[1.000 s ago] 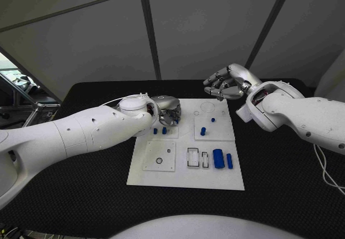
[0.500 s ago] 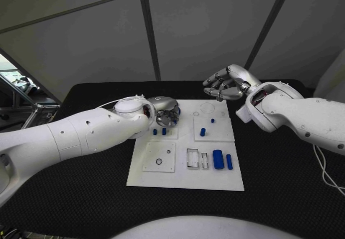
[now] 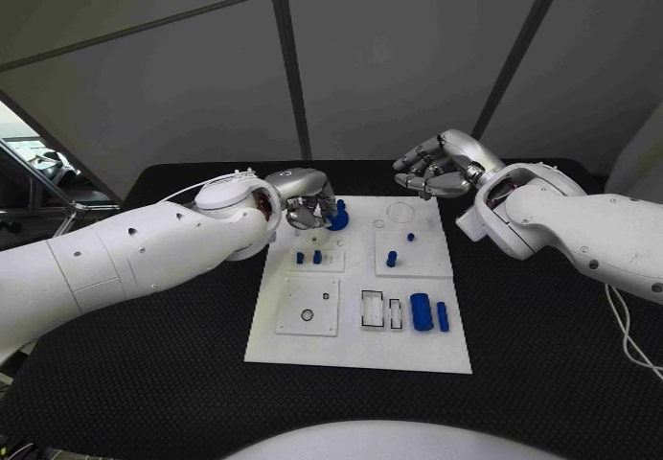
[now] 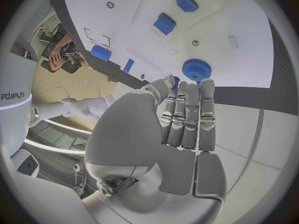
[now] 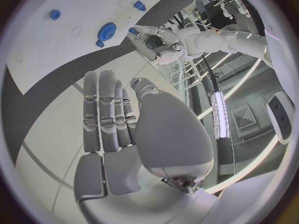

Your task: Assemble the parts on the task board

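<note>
The white task board (image 3: 356,345) lies in the middle of the black table. A blue gear (image 3: 338,219) stands on its far left part, also seen as the gear (image 4: 196,69) and the gear (image 5: 107,31) in the wrist views. My left hand (image 3: 307,205) hovers just left of it, fingers (image 4: 187,114) straight and side by side, tips close to the gear, a small blue piece held. My right hand (image 3: 440,163) hangs above the board's far edge, fingers (image 5: 106,109) stretched out and empty. Small blue pegs (image 3: 308,257) and a peg (image 3: 391,257) stand mid-board.
Two larger blue pieces (image 3: 428,312) lie at the board's right, beside narrow rectangular slots (image 3: 373,305). A raised square plate (image 3: 307,305) with holes sits at the near left. Black table (image 3: 166,383) surrounds the board on all sides.
My left hand has drawn back to the left and lifted off the board, uncovering the blue gear it hid before. The right hand has not moved.
</note>
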`<state>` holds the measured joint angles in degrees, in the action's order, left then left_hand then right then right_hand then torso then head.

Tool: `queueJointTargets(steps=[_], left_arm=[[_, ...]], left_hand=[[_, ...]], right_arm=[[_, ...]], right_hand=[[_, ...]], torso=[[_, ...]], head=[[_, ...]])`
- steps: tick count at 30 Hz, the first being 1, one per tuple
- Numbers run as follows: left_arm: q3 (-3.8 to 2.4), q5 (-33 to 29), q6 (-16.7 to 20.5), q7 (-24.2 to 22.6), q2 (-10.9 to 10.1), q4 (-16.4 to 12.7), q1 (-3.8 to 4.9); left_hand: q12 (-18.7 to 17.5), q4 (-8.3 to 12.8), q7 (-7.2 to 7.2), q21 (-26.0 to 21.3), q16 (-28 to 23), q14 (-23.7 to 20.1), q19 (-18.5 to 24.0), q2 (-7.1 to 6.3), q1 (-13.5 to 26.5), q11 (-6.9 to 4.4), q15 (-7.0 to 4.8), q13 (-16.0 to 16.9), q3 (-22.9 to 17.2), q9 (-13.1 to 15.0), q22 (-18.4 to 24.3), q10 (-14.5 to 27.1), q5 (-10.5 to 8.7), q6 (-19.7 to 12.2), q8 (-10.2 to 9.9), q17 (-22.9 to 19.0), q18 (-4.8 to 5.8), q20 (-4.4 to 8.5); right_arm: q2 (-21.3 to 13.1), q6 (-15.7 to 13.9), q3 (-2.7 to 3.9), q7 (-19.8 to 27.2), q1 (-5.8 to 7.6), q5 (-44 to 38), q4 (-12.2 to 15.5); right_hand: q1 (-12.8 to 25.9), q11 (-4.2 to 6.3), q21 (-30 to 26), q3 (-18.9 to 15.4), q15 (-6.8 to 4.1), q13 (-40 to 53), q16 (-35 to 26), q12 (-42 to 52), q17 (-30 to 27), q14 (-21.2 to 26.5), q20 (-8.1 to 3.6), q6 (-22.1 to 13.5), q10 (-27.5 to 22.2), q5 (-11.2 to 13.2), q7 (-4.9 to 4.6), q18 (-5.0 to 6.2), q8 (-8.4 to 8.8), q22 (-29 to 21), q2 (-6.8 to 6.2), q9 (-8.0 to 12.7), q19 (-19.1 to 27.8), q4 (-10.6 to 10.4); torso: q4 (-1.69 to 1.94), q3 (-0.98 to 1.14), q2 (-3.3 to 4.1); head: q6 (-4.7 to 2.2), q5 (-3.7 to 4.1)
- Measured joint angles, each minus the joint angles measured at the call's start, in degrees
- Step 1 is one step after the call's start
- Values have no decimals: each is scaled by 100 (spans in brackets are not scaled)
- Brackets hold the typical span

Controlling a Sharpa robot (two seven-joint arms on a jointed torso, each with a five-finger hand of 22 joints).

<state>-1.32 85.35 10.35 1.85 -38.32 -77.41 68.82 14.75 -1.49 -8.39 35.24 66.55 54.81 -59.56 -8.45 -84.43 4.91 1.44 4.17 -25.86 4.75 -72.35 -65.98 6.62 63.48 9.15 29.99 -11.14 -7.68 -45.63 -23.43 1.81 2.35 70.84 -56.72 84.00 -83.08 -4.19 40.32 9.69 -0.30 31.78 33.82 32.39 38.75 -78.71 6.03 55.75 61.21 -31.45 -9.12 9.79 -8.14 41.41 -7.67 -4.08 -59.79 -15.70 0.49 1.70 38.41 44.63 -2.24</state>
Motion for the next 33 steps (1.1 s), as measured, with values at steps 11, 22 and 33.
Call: queueJointTargets(steps=[11, 22, 33], left_arm=[[-21, -84, 50, 0, -365, -156, -75], [-20, -134, 66, 0, -386, -49, -213], [-20, -151, 65, 0, -305, 64, -301]], left_hand=[[-62, -24, 0, -2, -26, 39, 0, -20, 98, 20, -1, -1, -24, 12, -18, -20, 0, 0, -26, -13, 0, 0], [-62, -24, 0, -3, -25, 39, 0, -25, 102, 21, -1, -1, -24, 12, -21, -20, 0, 0, -28, -19, -1, 0], [-84, -24, 0, -3, -25, 39, 0, -47, 123, 21, -1, -1, -24, 11, -25, -20, 0, 0, -28, -18, 0, 0]], right_arm=[[5, 5, 0, 2, -8, 0, -16], [11, 10, -1, 3, -12, 0, -24], [15, 14, -1, 4, -15, 0, -27]], right_hand=[[0, 0, 0, 0, 0, 0, 0, 0, 0, 0, 0, 0, 0, 0, 0, 0, 0, 0, 0, 0, 0, 0], [0, 0, 0, 16, 0, -13, 0, 0, 0, 0, 0, 0, 0, 0, 0, 0, 0, 0, 0, -5, 0, 16], [0, 0, 0, 16, 0, -12, 0, 0, 0, 0, 0, 0, 0, 0, 0, 0, 0, 1, 0, -4, 0, 16]], torso=[[-1, 0, 5], [-10, 3, 10], [-14, 7, 14]], head=[[-7, -20], [7, -25], [32, -14]])
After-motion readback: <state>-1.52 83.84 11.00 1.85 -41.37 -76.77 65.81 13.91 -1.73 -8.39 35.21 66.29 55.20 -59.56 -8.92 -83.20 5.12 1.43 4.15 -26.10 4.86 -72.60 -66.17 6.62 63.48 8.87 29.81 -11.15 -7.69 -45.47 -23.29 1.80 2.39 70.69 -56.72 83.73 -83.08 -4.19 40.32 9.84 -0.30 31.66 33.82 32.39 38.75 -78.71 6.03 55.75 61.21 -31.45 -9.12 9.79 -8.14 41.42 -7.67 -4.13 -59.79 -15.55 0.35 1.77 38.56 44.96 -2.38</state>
